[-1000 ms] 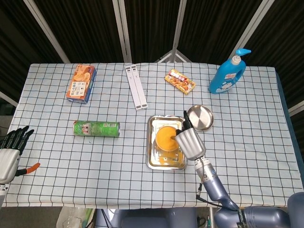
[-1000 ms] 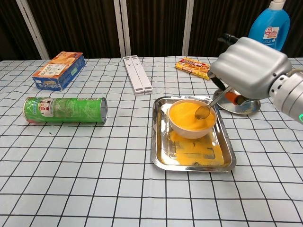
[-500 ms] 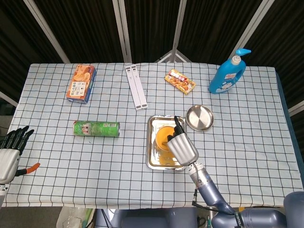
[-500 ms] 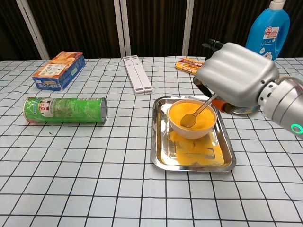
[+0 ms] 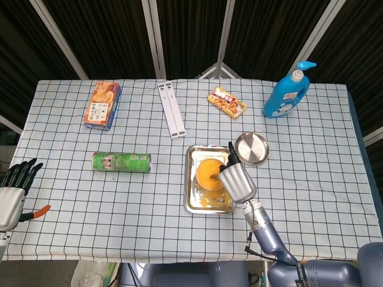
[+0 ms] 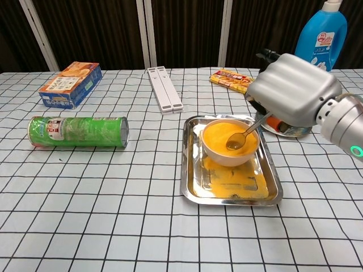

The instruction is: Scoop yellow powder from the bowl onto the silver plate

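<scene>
The right hand [image 6: 295, 89] holds the spoon [image 6: 243, 136], dipped in the bowl [image 6: 229, 141] of yellow powder [image 6: 218, 135]; loose powder likely spills easily, so level carriage suits; the silver plate [image 5: 251, 147] sits just beside.

White bowl [image 6: 229, 148] of yellow powder in tray; round silver plate [image 5: 252, 147] beside, seemingly empty.

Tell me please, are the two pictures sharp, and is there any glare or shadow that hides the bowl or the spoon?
Head view: sharp, evenly lit, but the right hand covers part of the bowl. Chest view: sharp; the spoon and yellow powder read clearly, with mild reflections on the tray; the round silver plate is mostly hidden behind the hand.
</scene>
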Robot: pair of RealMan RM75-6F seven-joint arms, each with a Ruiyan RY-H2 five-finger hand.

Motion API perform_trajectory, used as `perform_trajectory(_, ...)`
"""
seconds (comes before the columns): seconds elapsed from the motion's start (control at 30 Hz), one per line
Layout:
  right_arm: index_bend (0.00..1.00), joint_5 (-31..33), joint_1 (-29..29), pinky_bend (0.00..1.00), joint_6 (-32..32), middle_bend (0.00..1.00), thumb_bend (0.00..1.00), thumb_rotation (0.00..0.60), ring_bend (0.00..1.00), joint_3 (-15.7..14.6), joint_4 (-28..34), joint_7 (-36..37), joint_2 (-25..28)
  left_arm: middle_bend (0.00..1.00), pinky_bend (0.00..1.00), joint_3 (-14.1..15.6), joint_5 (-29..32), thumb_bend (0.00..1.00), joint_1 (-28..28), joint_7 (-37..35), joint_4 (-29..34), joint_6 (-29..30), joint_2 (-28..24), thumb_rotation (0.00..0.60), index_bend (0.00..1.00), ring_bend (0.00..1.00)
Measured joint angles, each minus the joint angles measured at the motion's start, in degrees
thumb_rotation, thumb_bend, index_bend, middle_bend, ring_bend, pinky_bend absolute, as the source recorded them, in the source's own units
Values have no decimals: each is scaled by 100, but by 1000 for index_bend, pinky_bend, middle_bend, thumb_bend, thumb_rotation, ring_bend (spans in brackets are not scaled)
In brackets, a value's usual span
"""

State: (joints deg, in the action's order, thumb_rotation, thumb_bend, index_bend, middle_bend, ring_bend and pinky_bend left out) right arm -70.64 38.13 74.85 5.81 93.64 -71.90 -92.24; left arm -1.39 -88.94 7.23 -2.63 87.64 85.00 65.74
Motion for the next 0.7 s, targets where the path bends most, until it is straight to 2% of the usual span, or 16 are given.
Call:
perform_trajectory(0.27, 665, -67, -27, 0, 65, 640, 609, 600, 344, 33, -71, 41, 104, 0, 0, -1, -2, 0, 2, 10, 1, 0, 4, 600, 0, 0)
perform_trajectory(0.7, 665, -201, 18, 0, 88, 639, 610, 600, 344, 132, 359, 75, 212, 0, 0, 3, -12, 0, -2, 20, 8, 12, 2, 600, 0, 0)
